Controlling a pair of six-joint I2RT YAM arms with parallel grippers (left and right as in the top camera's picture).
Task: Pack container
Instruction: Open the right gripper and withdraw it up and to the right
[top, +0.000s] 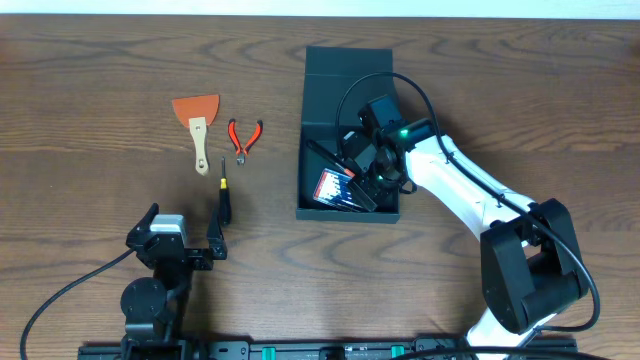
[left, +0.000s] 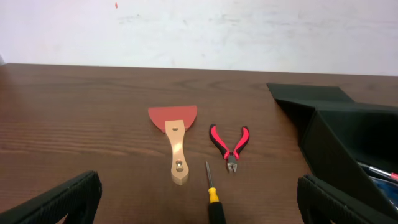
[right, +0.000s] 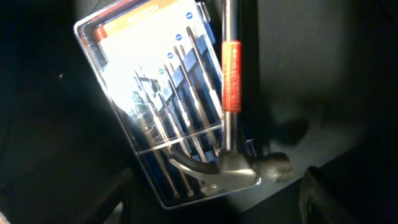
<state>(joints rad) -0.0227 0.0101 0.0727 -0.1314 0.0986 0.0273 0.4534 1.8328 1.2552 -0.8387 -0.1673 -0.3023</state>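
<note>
The container (top: 320, 100) is a dark teal-green box with its flap lid (top: 348, 62) folded back. In it lie a clear case of small screwdrivers (right: 155, 99) and, across the case, a hammer (right: 231, 81) with a steel shaft and a red label. My right gripper (right: 217, 199) is down inside the box, open, its fingers (right: 336, 193) standing apart on either side of the hammer head without touching it. My left gripper (left: 202, 199) hovers open near the table's front left, just in front of a black-and-yellow screwdriver (left: 214, 199).
On the table left of the box lie an orange scraper (top: 197, 125) with a wooden handle, red-handled pliers (top: 244, 136) and the screwdriver (top: 224, 195). The right arm (top: 470, 190) reaches over the box's right wall.
</note>
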